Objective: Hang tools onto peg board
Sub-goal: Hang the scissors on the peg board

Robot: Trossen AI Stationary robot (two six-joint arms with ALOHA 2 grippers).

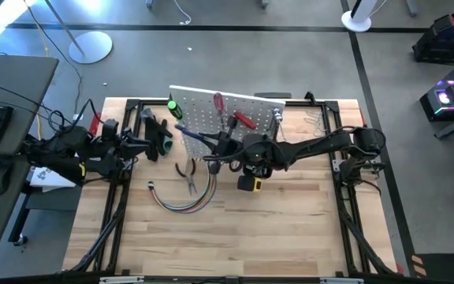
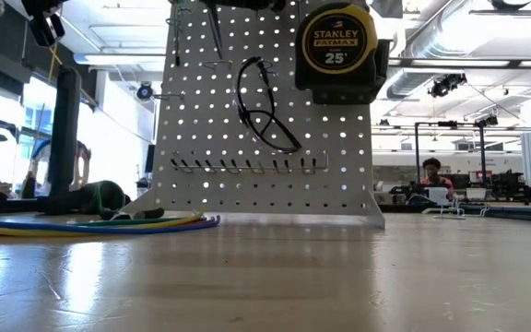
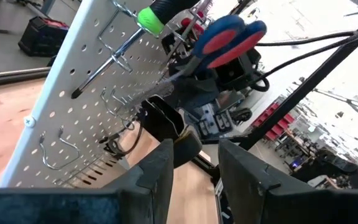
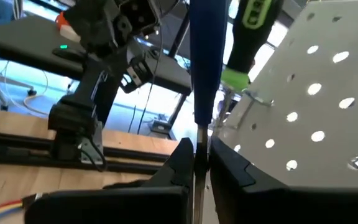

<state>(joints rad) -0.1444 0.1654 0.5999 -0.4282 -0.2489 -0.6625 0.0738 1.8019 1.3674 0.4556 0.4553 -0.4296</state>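
1 tool in hand | right gripper [image 4: 196,163] pinched on blue-handled tool [image 4: 205,56] by peg board [image 1: 211,110] | I'd ease it squarely onto a hook | left gripper [image 3: 194,165] part-open, empty

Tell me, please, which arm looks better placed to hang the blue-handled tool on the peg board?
Right, probably. The right gripper is shut on the blue-handled tool, right beside the peg board. The left gripper holds nothing and sits back at the board's left end.
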